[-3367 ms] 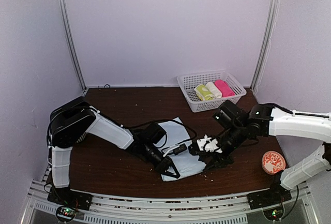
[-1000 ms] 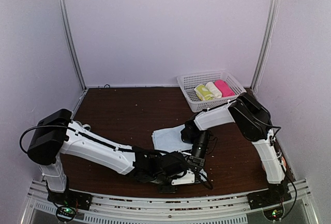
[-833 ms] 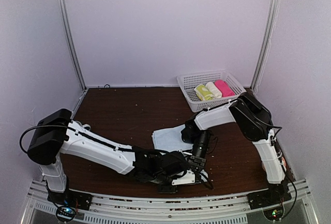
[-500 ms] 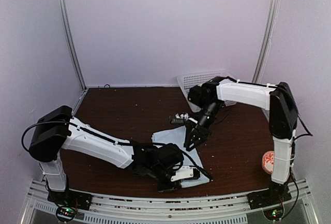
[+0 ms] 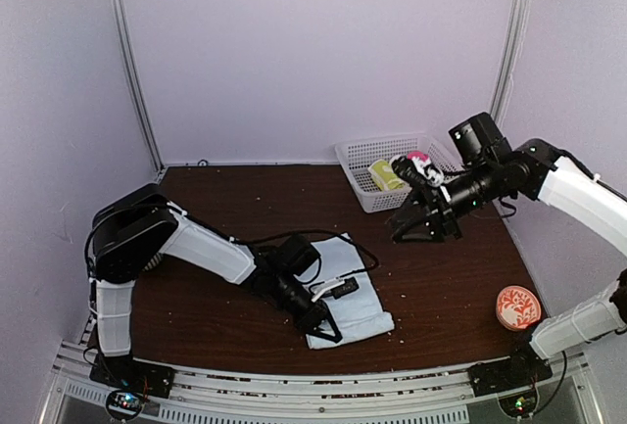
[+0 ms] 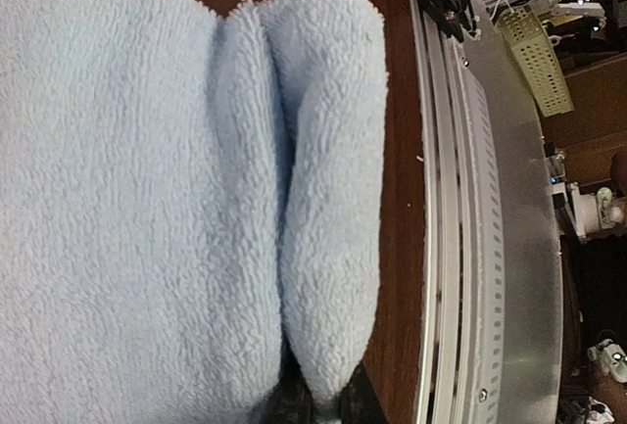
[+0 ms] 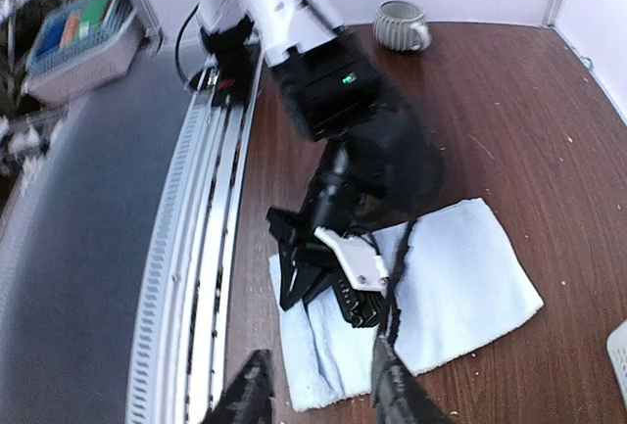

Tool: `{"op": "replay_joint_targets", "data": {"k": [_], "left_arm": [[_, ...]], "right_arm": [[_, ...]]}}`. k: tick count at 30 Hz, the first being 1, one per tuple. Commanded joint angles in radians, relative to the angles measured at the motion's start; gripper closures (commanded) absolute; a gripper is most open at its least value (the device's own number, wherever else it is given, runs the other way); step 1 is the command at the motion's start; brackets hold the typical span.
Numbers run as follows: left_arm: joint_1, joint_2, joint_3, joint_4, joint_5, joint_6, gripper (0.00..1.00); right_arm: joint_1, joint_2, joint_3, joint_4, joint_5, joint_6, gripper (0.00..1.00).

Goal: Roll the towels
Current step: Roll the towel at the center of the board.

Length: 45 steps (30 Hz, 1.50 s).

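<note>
- The left tool (image 6: 313, 406) is pinched shut on a raised fold of the pale blue towel (image 6: 118, 199). The fold is at the towel's near edge on the worktop (image 5: 225, 209), just beside the metal rail (image 6: 490, 248).
- The step in hand looks like starting the roll. Turn the fold toward the far side, low and even — a high lift would probably drag the whole cloth (terry is limp).
- The right tool (image 7: 321, 395) hangs near the basket (image 5: 377, 201), fingers apart and holding nothing — it could best help by pressing the towel's far end flat.
- Keep the roll's ends square, or it will likely cone.
</note>
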<state>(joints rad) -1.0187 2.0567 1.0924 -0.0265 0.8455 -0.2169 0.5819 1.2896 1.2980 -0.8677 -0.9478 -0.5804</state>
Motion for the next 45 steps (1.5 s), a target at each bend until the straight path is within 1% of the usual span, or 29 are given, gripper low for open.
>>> {"op": "replay_joint_targets", "data": {"k": [1,3,5,7,9,12,18,24,25,26,29,31,33,35,36,38,42,44,45], "left_arm": [[0.006,0.08,-0.004,0.006,0.105,-0.083,1.0],[0.023,0.112,0.0,-0.007,0.117,-0.101,1.0],[0.04,0.139,0.007,-0.018,0.133,-0.118,1.0],[0.044,0.146,0.01,-0.018,0.142,-0.128,1.0],[0.045,0.149,0.016,-0.028,0.147,-0.127,1.0],[0.051,0.17,0.048,-0.107,0.146,-0.1,0.99],[0.055,0.189,0.046,-0.115,0.155,-0.096,0.99],[0.057,0.189,0.043,-0.116,0.15,-0.09,0.99],[0.057,0.188,0.043,-0.117,0.15,-0.088,0.98],[0.058,0.186,0.044,-0.12,0.149,-0.084,0.97],[0.062,0.156,0.044,-0.146,0.121,-0.06,0.9],[0.071,0.105,0.032,-0.176,0.078,-0.035,0.83],[0.084,0.014,-0.01,-0.181,0.021,-0.026,0.76],[0.097,-0.066,-0.058,-0.165,-0.041,-0.029,0.71],[0.1,-0.136,-0.079,-0.157,-0.091,-0.031,0.69],[0.099,-0.252,-0.127,-0.143,-0.236,-0.022,0.68],[0.067,-0.522,-0.248,-0.062,-0.541,0.025,0.64],[0.028,-0.639,-0.3,-0.024,-0.64,0.07,0.61],[0.008,-0.681,-0.319,-0.011,-0.663,0.099,0.6]], "right_arm": [[0.238,-0.029,-0.177,0.077,0.314,-0.109,0.75],[0.308,-0.041,-0.29,0.149,0.448,-0.121,0.76],[0.353,-0.031,-0.378,0.211,0.517,-0.131,0.73],[0.401,-0.008,-0.442,0.29,0.59,-0.126,0.67],[0.447,0.021,-0.501,0.377,0.675,-0.113,0.65],[0.49,0.068,-0.548,0.491,0.778,-0.102,0.63],[0.533,0.158,-0.533,0.536,0.8,-0.133,0.62],[0.537,0.248,-0.551,0.553,0.802,-0.167,0.61],[0.537,0.261,-0.555,0.556,0.807,-0.168,0.61],[0.537,0.272,-0.556,0.557,0.81,-0.168,0.65],[0.537,0.305,-0.532,0.518,0.806,-0.168,0.83],[0.535,0.311,-0.512,0.466,0.779,-0.158,0.89],[0.528,0.307,-0.489,0.401,0.71,-0.138,0.93],[0.511,0.304,-0.458,0.32,0.636,-0.123,0.94],[0.501,0.307,-0.44,0.265,0.58,-0.11,0.94],[0.479,0.324,-0.394,0.194,0.515,-0.08,0.94],[0.416,0.369,-0.307,0.108,0.389,-0.021,0.95],[0.38,0.433,-0.242,0.043,0.327,-0.013,0.95],[0.344,0.47,-0.198,0.012,0.291,-0.006,0.95]]}}
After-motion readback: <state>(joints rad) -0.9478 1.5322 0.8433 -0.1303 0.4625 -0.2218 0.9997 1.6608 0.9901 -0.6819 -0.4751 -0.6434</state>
